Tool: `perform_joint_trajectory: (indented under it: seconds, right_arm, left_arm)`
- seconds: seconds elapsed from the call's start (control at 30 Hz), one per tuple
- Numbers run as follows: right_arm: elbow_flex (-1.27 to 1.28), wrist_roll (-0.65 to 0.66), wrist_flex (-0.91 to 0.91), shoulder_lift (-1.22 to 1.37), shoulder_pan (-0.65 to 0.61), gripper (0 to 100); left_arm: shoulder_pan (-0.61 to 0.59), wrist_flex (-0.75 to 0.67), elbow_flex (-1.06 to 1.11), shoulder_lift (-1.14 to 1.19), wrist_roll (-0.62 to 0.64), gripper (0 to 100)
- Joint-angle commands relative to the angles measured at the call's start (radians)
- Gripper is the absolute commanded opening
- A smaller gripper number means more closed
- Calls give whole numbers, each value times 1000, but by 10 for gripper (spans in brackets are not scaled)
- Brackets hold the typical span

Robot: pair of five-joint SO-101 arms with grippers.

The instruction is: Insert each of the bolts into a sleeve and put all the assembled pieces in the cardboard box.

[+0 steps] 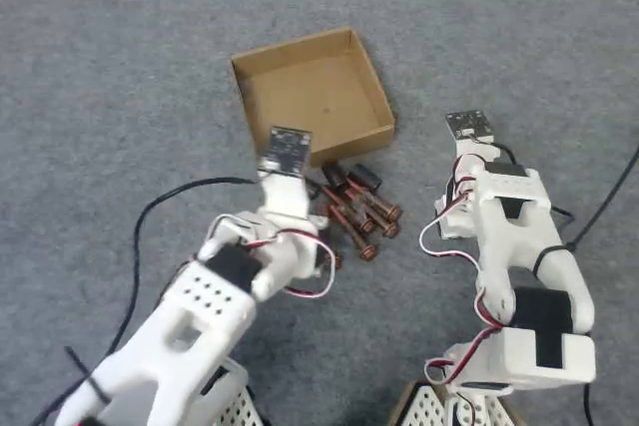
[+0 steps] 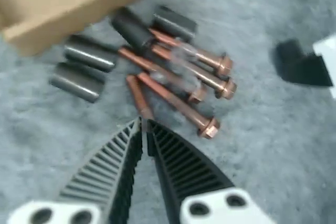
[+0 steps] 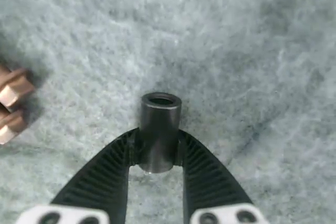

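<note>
I have the right gripper (image 3: 157, 148) clamped on a short dark metal sleeve (image 3: 159, 121), bore outward; the left gripper (image 2: 145, 125) is shut on nothing, above the copper-coloured bolts.

One cardboard box (image 1: 310, 92) is counted, with five copper bolts (image 2: 173, 102) and five dark sleeves (image 2: 89, 56) (four of them heaped at the box's 6 o'clock).
</note>
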Motion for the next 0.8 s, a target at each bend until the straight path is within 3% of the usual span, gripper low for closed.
perform_joint_trajectory:
  seconds: [0.0, 0.2, 0.5, 0.77]
  right_arm:
    - [-8, 17, -15, -31, 5, 6]
    - [-8, 26, -16, -27, -13, 6]
    - [-8, 57, -38, -25, -16, 6]
    - [-8, 61, -38, -25, -16, 6]
  left_arm:
    - [34, -121, -36, 153, 9, 13]
    - [29, -98, -113, 272, 63, 21]
    - [29, -72, -133, 319, 92, 222]
    - [29, -87, -101, 321, 89, 225]
